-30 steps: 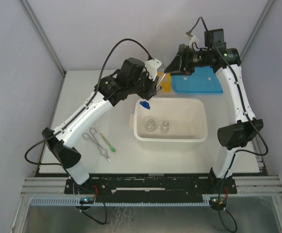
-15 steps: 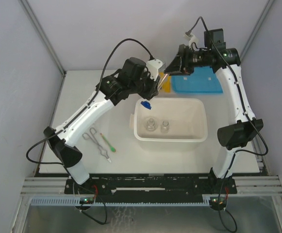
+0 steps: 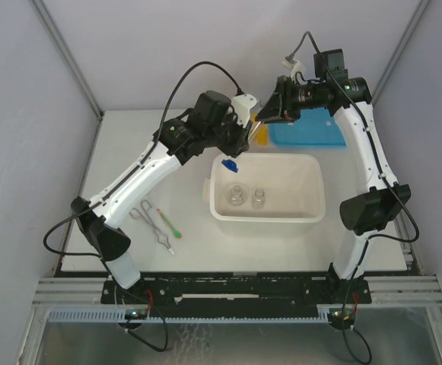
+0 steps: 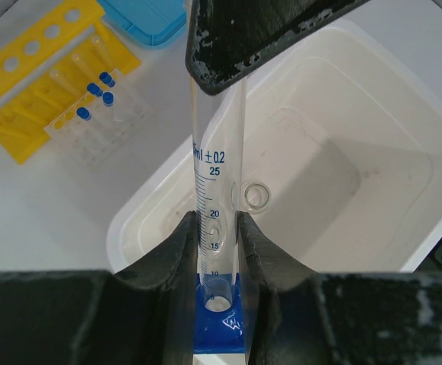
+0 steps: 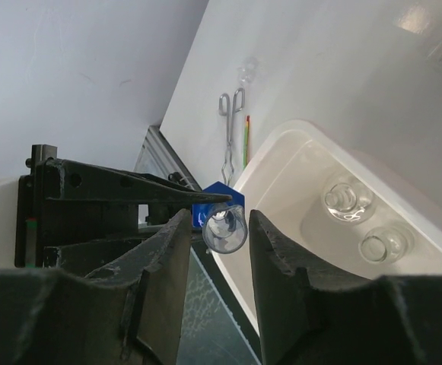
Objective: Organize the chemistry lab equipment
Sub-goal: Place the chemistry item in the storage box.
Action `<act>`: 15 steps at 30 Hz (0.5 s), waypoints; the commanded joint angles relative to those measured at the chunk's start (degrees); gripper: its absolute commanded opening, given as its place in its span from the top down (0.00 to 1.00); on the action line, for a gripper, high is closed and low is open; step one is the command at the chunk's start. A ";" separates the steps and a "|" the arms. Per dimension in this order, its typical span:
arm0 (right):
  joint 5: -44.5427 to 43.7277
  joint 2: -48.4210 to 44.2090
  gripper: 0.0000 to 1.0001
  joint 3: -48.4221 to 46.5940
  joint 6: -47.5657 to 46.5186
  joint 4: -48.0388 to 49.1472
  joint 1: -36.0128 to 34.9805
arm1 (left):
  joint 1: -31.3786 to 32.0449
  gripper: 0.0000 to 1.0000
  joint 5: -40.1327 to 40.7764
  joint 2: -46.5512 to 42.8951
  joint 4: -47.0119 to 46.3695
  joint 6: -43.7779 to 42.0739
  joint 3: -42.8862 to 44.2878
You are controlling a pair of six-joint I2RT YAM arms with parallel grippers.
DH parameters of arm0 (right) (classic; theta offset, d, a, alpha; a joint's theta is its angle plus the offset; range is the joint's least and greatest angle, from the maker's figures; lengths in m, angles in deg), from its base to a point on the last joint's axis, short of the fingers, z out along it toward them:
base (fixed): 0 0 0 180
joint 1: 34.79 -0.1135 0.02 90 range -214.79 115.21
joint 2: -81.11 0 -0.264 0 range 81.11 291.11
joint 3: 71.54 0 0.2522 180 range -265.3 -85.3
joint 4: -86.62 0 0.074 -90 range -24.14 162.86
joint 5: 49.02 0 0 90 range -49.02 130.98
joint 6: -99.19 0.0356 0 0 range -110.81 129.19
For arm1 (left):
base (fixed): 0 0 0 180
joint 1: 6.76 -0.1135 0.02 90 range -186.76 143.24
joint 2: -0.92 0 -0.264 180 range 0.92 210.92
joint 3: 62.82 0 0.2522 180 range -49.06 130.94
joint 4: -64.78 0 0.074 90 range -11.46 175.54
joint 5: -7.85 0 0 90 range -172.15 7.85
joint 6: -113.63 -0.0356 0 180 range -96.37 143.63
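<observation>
Pale grey walls are closing in a white table (image 3: 129,152), and both my arms are reaching out over its far half. My left pincer (image 4: 217,243) is pinching a clear measuring tube (image 4: 209,205) with printed marks and a blue foot, its fingers (image 4: 176,251) pressing on either side of the glass near that foot. My right pincer (image 5: 213,228) is meeting the same tube at its open mouth (image 5: 225,230); the mouth is sitting between those fingers (image 5: 167,251), but I cannot tell whether they are touching the glass or standing just off it.

Below the tube, the big white tub (image 3: 312,213) is lying, with two small glass flasks (image 3: 237,195) standing inside it side by side. Beyond the tub's far left corner, the yellow rack (image 4: 30,84) is resting on the table, and several small blue-capped tubes (image 4: 95,87) are lying against its side. A blue lid (image 3: 312,131) is lying flat just beside the rack, under my right arm.

Well apart from all this, on the near left of the table, thin metal tongs (image 3: 151,225) are lying flat, with a green-tipped stick (image 3: 169,223) just beside them.
</observation>
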 commanded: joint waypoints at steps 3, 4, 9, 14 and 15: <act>-0.21 -1.38 0.65 0.48 -1.65 0.45 -0.88 | 0.57 1.00 -1.11 -1.55 -1.41 -0.87 3.47; -0.19 -1.38 0.65 0.49 -1.68 0.45 -0.96 | 0.56 1.00 -1.09 -1.72 -1.64 -0.86 3.15; -0.38 -1.14 0.67 0.46 -1.75 0.53 -0.99 | 0.64 1.00 -1.20 -2.30 -2.08 -0.77 2.25; -0.31 -1.12 0.84 0.62 -1.84 0.45 -1.06 | 0.69 1.00 -0.68 -2.33 -2.25 -0.71 1.54; -0.42 -1.12 0.89 0.65 -1.82 0.45 -1.06 | 0.65 1.00 -0.63 -2.26 -2.25 -0.69 1.51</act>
